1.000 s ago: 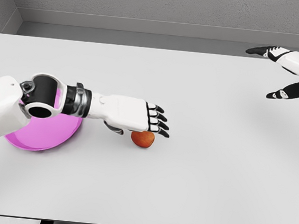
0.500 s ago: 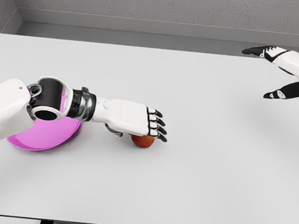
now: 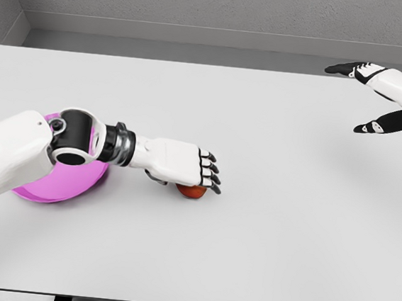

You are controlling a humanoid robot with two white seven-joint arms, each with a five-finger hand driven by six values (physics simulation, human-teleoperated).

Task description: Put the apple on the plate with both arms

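Head view: the left robot hand (image 3: 184, 167) lies palm-down over the apple (image 3: 193, 191) on the worktop (image 3: 266, 214), fingers extended, not visibly gripping, likely poised to grasp. The pink plate (image 3: 77, 181) waits beside its forearm. The right robot hand (image 3: 377, 93) hovers open, well apart.

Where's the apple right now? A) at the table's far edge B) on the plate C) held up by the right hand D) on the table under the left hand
D: the apple sits on the table, mostly covered by the left hand, beside the plate.
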